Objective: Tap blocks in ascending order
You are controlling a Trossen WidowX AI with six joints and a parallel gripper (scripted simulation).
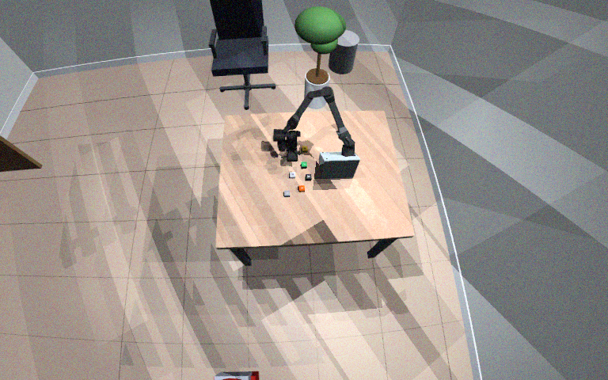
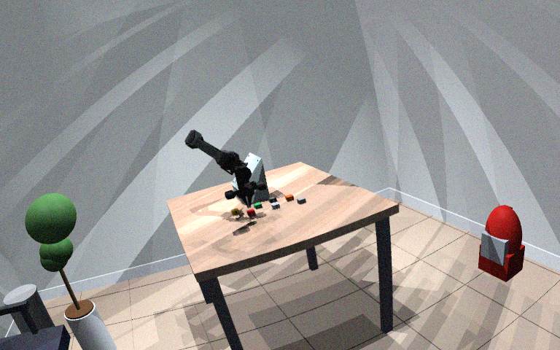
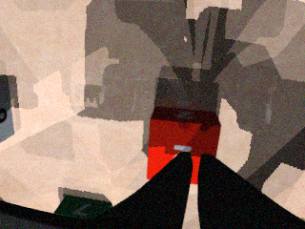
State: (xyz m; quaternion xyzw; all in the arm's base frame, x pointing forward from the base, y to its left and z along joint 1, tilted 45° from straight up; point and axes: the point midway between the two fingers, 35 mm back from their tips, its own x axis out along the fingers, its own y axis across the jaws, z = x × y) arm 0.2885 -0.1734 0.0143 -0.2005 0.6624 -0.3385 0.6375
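Observation:
Several small blocks lie in a loose line on the wooden table (image 1: 359, 214) (image 2: 330, 214): yellow (image 1: 305, 148) (image 2: 235, 211), red (image 2: 251, 212) (image 3: 185, 140), green (image 1: 304, 165) (image 2: 257, 205) (image 3: 79, 206), white (image 1: 292, 174) (image 2: 275, 205), black (image 1: 308, 176) (image 2: 272, 199), orange (image 1: 301, 188) (image 2: 289, 197) and grey (image 1: 286, 193) (image 2: 301, 200). My gripper (image 1: 291, 157) (image 2: 248, 203) (image 3: 193, 163) is shut and empty. It points down just above the red block, fingertips over its near edge. In the top view the gripper hides the red block. No digit is readable on the red block.
The arm's grey base box (image 1: 336, 165) (image 2: 254, 173) stands right behind the blocks. On the floor stand an office chair (image 1: 238, 49), a potted plant (image 1: 318, 53) (image 2: 51, 235), a grey bin (image 1: 343, 51) and a red object (image 2: 502, 243).

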